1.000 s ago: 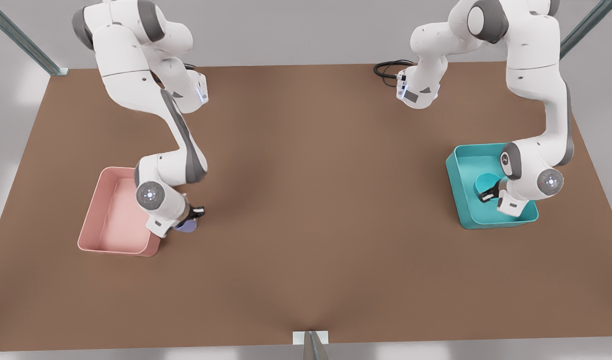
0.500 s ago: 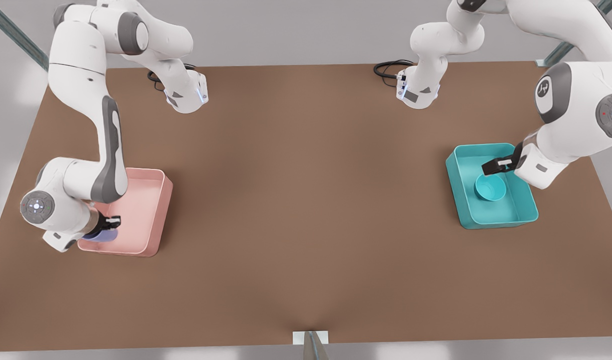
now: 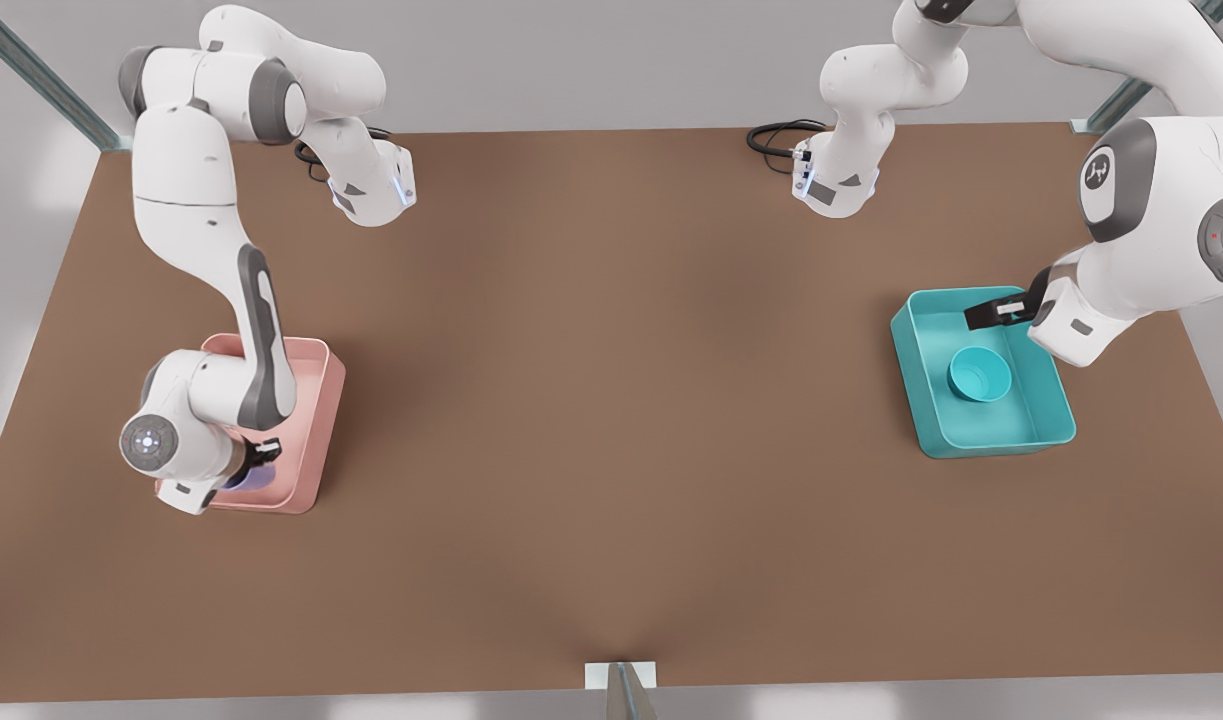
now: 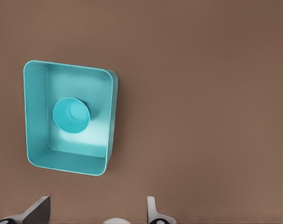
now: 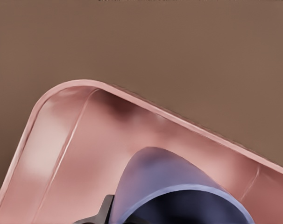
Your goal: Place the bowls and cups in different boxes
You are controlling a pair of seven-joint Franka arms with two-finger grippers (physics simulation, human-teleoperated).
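The teal bowl (image 3: pixel 979 373) (image 4: pixel 71 115) sits upright inside the teal box (image 3: pixel 991 445) (image 4: pixel 67 163) on the front view's right. My left gripper (image 3: pixel 996 312) (image 4: pixel 97 214) hovers open above that box's far edge, apart from the bowl. On the front view's left, my right gripper (image 3: pixel 261 453) is shut on the lavender cup (image 3: pixel 243 482) (image 5: pixel 174 177). It holds the cup over the near end of the pink box (image 3: pixel 311 400) (image 5: pixel 62 140). One dark finger (image 5: pixel 102 215) shows beside the cup. Whether the cup touches the box floor is hidden.
Both arm bases (image 3: pixel 371 190) (image 3: pixel 836 185) stand at the table's far edge, with a black cable (image 3: pixel 771 135) beside the one on the front view's right. A small metal bracket (image 3: pixel 621 680) sits at the near edge. Bare brown tabletop (image 3: pixel 611 380) lies between the two boxes.
My right gripper carried the cup from beside the pink box, past its near-left corner, to over its near end. My left gripper let go of the bowl and rose back from it.
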